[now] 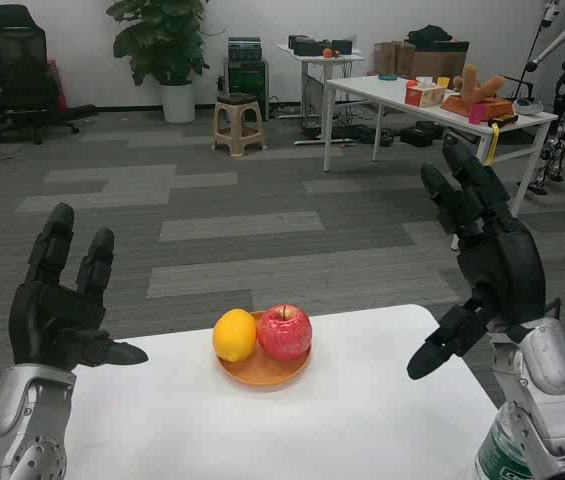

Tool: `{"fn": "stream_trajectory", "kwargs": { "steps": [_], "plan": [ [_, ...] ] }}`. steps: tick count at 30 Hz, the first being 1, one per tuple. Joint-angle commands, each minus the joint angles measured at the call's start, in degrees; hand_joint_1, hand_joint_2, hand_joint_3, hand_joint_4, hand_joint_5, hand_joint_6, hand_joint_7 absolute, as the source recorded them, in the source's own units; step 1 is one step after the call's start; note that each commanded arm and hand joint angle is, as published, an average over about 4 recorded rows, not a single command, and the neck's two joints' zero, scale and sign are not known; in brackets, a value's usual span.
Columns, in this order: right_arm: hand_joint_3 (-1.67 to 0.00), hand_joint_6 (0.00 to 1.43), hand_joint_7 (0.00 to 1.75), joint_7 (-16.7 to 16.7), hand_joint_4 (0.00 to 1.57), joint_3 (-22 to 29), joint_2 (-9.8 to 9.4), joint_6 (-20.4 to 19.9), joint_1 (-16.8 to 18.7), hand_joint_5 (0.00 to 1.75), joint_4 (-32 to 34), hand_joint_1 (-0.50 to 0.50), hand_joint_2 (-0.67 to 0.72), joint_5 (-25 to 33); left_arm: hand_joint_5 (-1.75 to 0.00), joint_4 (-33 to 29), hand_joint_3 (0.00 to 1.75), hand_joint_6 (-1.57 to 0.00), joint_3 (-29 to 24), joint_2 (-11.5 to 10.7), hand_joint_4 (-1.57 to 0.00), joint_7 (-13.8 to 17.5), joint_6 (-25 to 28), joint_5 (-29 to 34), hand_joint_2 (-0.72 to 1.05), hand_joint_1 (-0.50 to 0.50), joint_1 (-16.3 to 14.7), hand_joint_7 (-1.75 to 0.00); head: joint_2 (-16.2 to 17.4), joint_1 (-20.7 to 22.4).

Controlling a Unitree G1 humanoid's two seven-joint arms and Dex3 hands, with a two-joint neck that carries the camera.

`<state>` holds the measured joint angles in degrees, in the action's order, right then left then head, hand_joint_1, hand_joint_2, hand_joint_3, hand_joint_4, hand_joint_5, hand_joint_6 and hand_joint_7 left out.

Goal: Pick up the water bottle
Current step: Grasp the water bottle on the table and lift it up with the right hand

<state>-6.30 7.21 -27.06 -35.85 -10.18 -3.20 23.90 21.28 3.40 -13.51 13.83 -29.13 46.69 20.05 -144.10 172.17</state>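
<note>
The water bottle (503, 455) shows only as a clear body with a green and white label at the bottom right corner, mostly hidden behind my right forearm. My right hand (485, 258) is raised above the table's right side, fingers spread, holding nothing. My left hand (60, 305) is raised over the table's left edge, fingers apart and empty.
An orange plate (262, 371) near the table's far edge carries a yellow lemon (234, 334) and a red apple (284, 331). The white table (362, 420) ends just beyond the plate. Past it lie grey carpet, a stool (238, 122), a plant and other tables.
</note>
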Motion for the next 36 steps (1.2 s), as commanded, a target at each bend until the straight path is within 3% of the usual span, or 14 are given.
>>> {"fn": "stream_trajectory", "kwargs": {
  "steps": [1, 16, 23, 36],
  "plan": [
    [0.00, 0.00, 0.05, 6.73, 0.00, -3.70, -0.01, -1.42, -1.60, 0.00, -2.61, -0.50, 0.60, 0.91, -0.10, -0.36, 0.09, 0.00, 0.14, 0.15, 0.00, -0.36, -0.40, -0.38, -0.19, -0.50, 0.34, 0.00, 2.83, -1.18],
    [0.00, 0.00, 0.00, 6.73, 0.00, -3.67, -0.10, -1.42, -1.60, 0.00, -2.82, -0.50, 0.60, 0.97, -0.10, -0.10, 0.00, 0.00, 0.25, 0.15, 0.00, -0.36, -0.40, -0.38, -0.19, -0.50, 0.69, 0.00, 1.75, -0.84],
    [0.00, 0.00, 0.00, 6.73, 0.00, -3.65, -0.10, -1.42, -1.60, 0.00, -2.74, -0.50, 0.60, 0.97, -0.10, -0.01, 0.07, 0.00, 0.29, 0.15, 0.00, -0.38, -0.40, -0.38, -0.19, -0.50, 0.69, 0.00, 2.07, -1.54],
    [0.00, 0.00, 0.03, 6.93, 0.00, -1.87, 0.25, -1.33, -0.72, 0.00, -0.56, -0.50, 0.60, 1.15, -0.10, 0.65, 0.07, 0.00, 0.27, 0.15, 0.00, -0.30, -0.40, -0.22, -0.19, -0.50, 0.97, 0.00, 10.79, -11.87]
  ]
}}
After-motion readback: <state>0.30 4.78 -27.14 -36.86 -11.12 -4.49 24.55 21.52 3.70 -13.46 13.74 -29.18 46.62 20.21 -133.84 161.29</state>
